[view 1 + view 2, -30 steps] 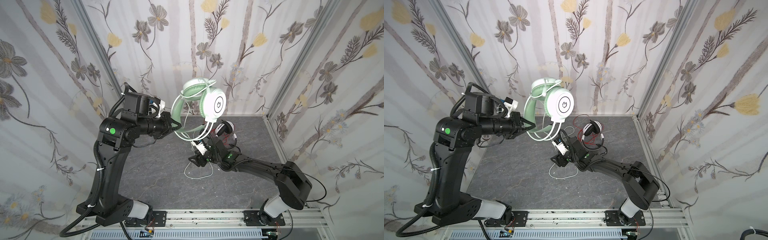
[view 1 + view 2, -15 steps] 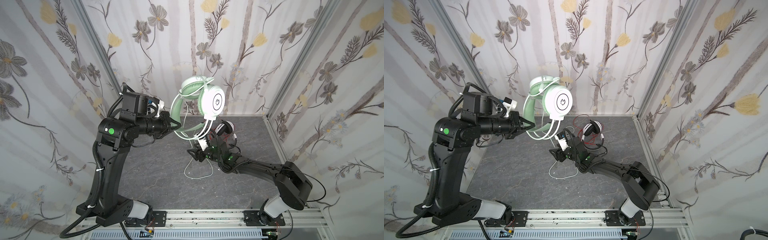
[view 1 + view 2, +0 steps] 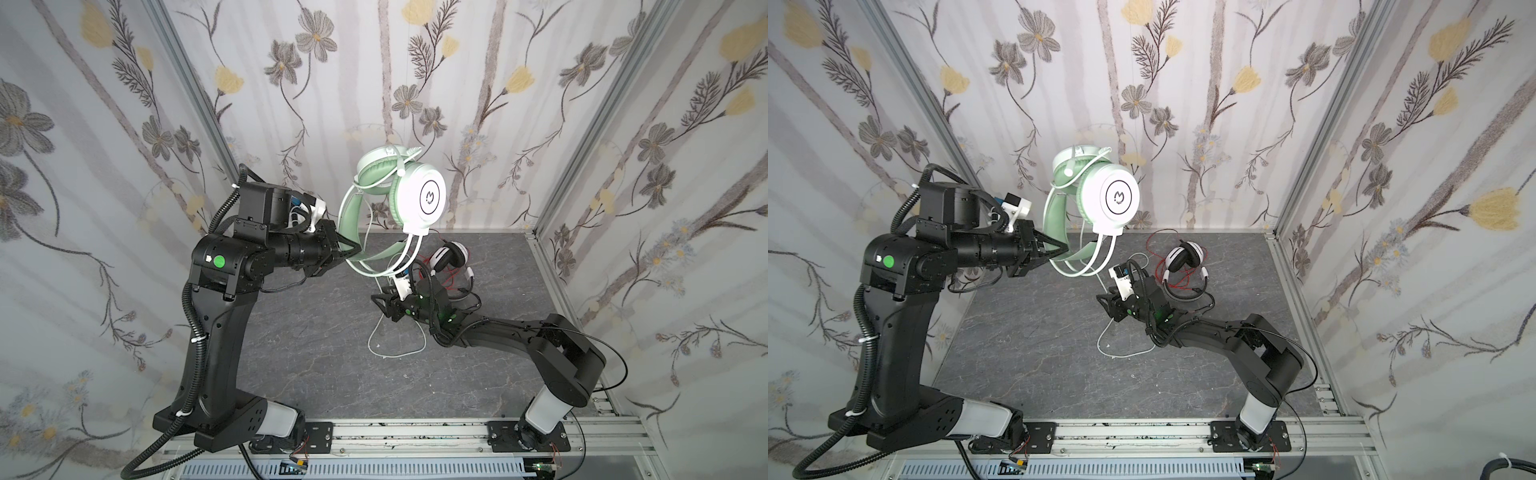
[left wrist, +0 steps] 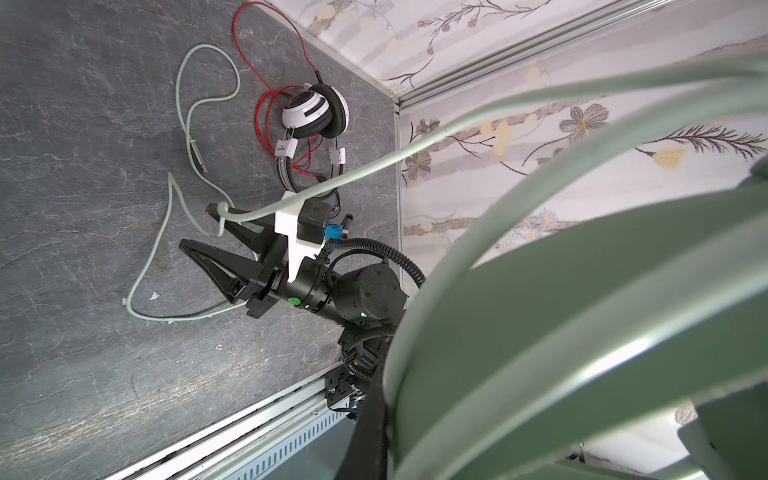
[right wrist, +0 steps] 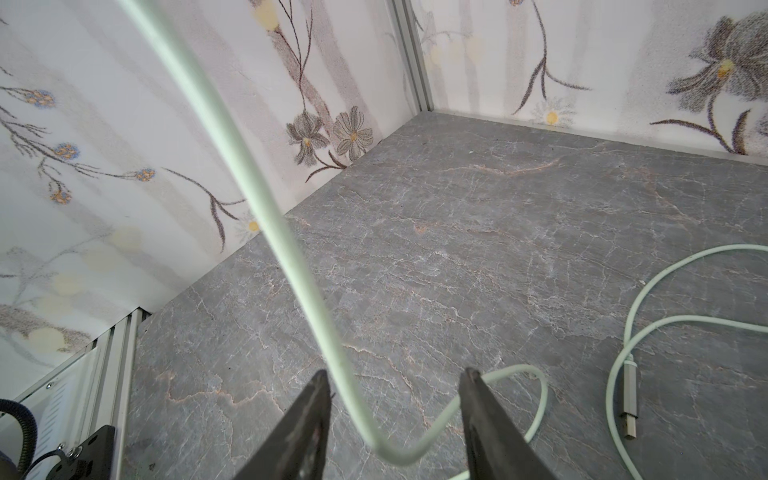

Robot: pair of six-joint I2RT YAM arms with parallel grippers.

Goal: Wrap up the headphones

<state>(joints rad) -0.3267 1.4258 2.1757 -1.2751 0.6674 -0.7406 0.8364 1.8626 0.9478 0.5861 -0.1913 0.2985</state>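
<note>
My left gripper (image 3: 352, 250) (image 3: 1064, 250) is shut on the headband (image 4: 582, 311) of the mint-green headphones (image 3: 419, 199) (image 3: 1111, 197) and holds them high above the floor. Their pale green cord (image 5: 266, 199) hangs down and passes between the fingers of my open right gripper (image 5: 395, 374) (image 3: 380, 305) (image 3: 1105, 306), close to one finger. In the left wrist view the cord lies over one fingertip of the right gripper (image 4: 197, 226). The rest of the cord (image 3: 399, 353) loops on the floor. The white-and-black headphones (image 3: 446, 257) (image 3: 1185, 257) (image 4: 311, 110) lie at the back right with their red cord (image 4: 266, 25).
The cord's metal plug (image 5: 629, 411) (image 4: 199, 158) rests on the grey stone-look floor (image 3: 311, 353). Flowered walls close in the back and both sides. An aluminium rail (image 3: 395, 432) runs along the front edge and carries both arm bases.
The right gripper's jaws have narrowed around the hanging cord, and the gripper has shifted a little back and up. The left arm has raised the green headphones slightly.
</note>
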